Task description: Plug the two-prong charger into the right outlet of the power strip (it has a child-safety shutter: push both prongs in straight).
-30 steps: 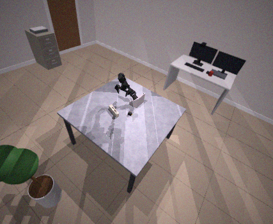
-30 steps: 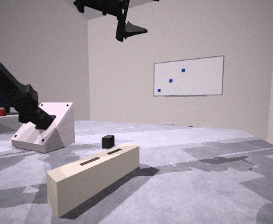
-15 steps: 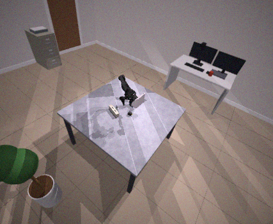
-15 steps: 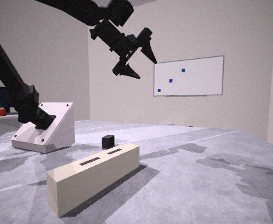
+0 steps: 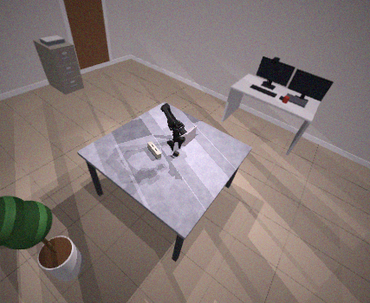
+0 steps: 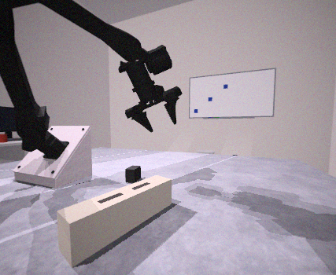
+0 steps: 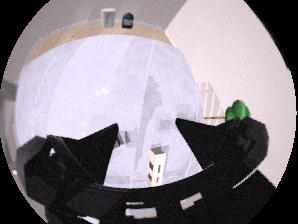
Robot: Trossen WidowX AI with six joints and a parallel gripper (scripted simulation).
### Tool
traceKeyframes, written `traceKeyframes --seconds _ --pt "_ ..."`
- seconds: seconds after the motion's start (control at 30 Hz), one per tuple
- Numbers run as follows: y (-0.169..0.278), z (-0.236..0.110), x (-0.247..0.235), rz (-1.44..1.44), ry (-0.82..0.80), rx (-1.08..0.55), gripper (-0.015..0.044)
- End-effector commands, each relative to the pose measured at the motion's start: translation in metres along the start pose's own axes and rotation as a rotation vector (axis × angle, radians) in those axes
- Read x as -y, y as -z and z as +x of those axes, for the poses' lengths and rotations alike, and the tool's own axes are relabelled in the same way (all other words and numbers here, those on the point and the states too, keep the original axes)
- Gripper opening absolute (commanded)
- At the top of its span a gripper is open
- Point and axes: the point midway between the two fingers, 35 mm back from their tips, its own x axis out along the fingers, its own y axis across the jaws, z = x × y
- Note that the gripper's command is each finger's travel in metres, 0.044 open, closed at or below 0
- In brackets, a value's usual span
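The cream power strip (image 5: 154,150) (image 6: 118,212) (image 7: 157,163) lies on the grey table (image 5: 178,195) (image 6: 260,220), with two dark slots on its top face. The small black charger (image 6: 133,173) (image 5: 176,153) stands on the table just behind the strip, apart from it. My gripper (image 6: 161,125) (image 7: 148,123) is open and empty. It hangs in the air well above the charger, fingers pointing down. In the top view the gripper's fingers are too small to make out.
The arm's white wedge-shaped base mount (image 6: 63,157) (image 5: 191,134) stands behind the charger. A whiteboard (image 6: 232,93) hangs on the far wall. Off the table are a desk with monitors (image 5: 277,95), a filing cabinet (image 5: 61,65) and a potted plant (image 5: 17,221).
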Motion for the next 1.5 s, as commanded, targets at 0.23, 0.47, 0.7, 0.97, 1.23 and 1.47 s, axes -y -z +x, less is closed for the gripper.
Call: traceKeyframes --seconds 0.23,0.47,0.7,0.97,1.23,1.47 --pt "0.046 0.037 -0.064 -0.15 -0.217 -0.272 0.044" --pt "0.072 0.045 -0.091 -0.24 -0.322 -0.405 0.044" --pt "0.072 0.048 -0.091 -0.24 -0.321 -0.405 0.044" --pt "0.076 0.06 -0.094 -0.24 -0.321 -0.405 0.044" --pt "0.079 0.068 -0.096 -0.24 -0.321 -0.405 0.044" --pt "0.083 0.078 -0.098 -0.24 -0.321 -0.404 0.044"
